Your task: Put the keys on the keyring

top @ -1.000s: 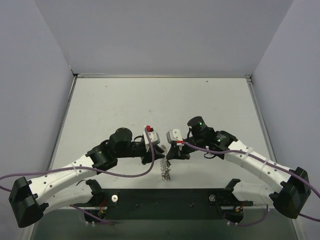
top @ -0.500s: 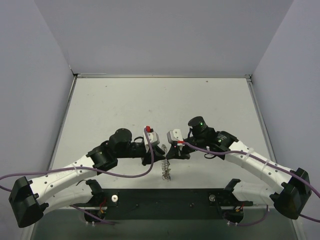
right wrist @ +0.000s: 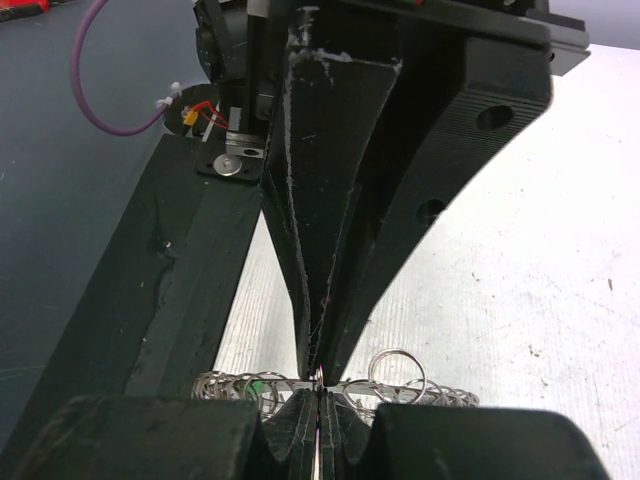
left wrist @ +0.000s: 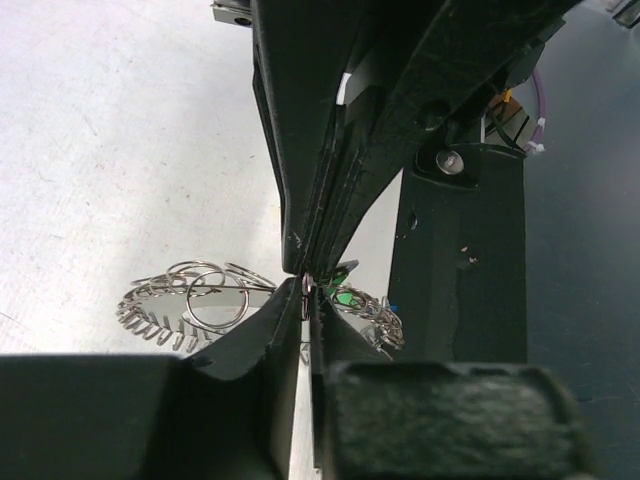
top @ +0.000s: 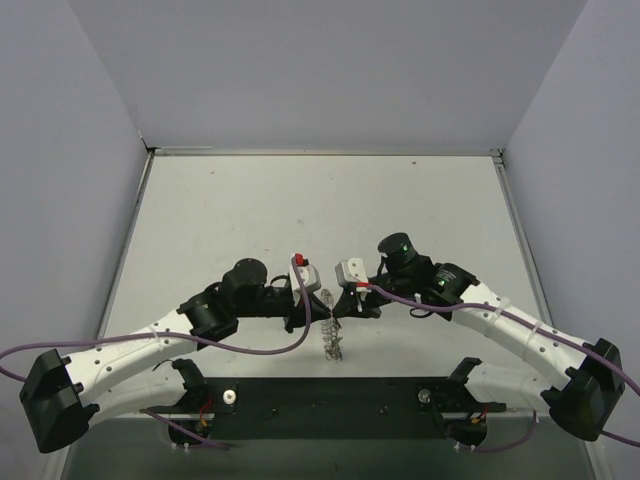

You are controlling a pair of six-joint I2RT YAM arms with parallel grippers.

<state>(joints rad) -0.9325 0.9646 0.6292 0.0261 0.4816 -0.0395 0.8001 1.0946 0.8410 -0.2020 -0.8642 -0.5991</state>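
Note:
The keyring [top: 331, 342] is held up edge-on like a spring above the table, with small rings strung on it. My left gripper [top: 319, 312] and right gripper [top: 336, 310] meet tip to tip at its far end. In the left wrist view my left gripper [left wrist: 305, 295] is shut on a thin small ring with a pinkish tint, apparently a key's; the keyring [left wrist: 190, 300] and a green key head [left wrist: 348, 297] lie just beyond. In the right wrist view my right gripper [right wrist: 320, 385] is shut where the keyring [right wrist: 420, 388] wire crosses its tips. A green key head [right wrist: 258, 384] shows at the left.
The black base plate [top: 340, 395] runs along the table's near edge; it also shows in the left wrist view [left wrist: 460, 250] and the right wrist view [right wrist: 150, 280]. Grey walls enclose the table on three sides.
Both arms have shifted very slightly. The left gripper has closed and the right stays shut, tip to tip, at the keyring, which has barely moved.

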